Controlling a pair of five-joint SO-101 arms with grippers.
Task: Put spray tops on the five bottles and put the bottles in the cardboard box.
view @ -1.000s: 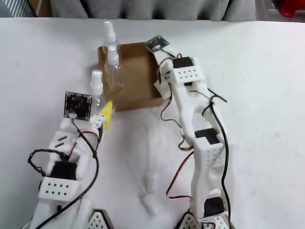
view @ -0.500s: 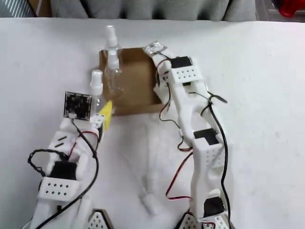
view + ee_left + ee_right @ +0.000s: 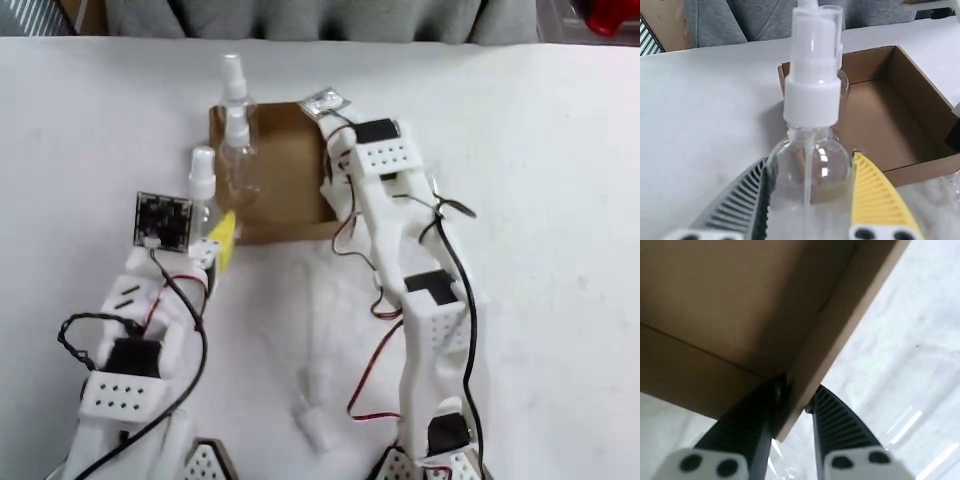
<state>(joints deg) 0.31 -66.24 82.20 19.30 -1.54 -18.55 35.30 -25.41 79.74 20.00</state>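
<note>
Right gripper (image 3: 795, 392) clamps cardboard box (image 3: 730, 300) wall close to inner corner. One dark finger inside box, other ribbed finger (image 3: 840, 425) outside, both pressed to wall. Brown box floor and side wall meet at corner. White table (image 3: 890, 340) beyond wall, faint glossy streaks.

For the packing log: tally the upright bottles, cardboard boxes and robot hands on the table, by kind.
Upright bottles: 3
Cardboard box: 1
Hands: 2, the left hand and the right hand
Total: 6
</note>
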